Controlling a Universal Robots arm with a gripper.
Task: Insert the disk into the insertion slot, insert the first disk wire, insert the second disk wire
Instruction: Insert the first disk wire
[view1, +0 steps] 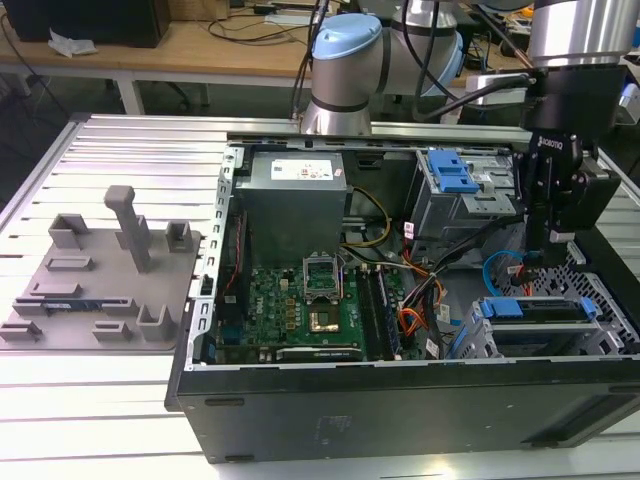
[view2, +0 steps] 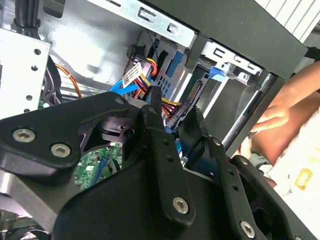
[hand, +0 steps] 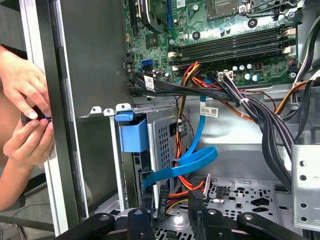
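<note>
The disk (view1: 530, 310), in its blue carrier, lies inside the insertion slot (view1: 603, 318), the low grey perforated cage at the exterior view's right. My gripper (view1: 537, 262) hangs just above and behind that cage. In both wrist views its black fingers flank a black connector (view2: 179, 112) on a bundle of red, yellow and orange wires (hand: 176, 199), and the gripper (hand: 172, 210) is part open around it. A flat blue data cable (hand: 187, 162) loops down to a black plug at the disk's edge (hand: 146, 176). The cage's perforated wall (hand: 167, 135) stands beside it.
The taller grey cage with a blue latch (view1: 455, 175) stands behind. Thick black cable bundles (hand: 260, 115) run across the case floor, and the motherboard (view1: 310, 300) fills the middle. A person's hands (hand: 25, 115) work at the case's outer edge. A grey fixture plate (view1: 100, 280) lies outside the case.
</note>
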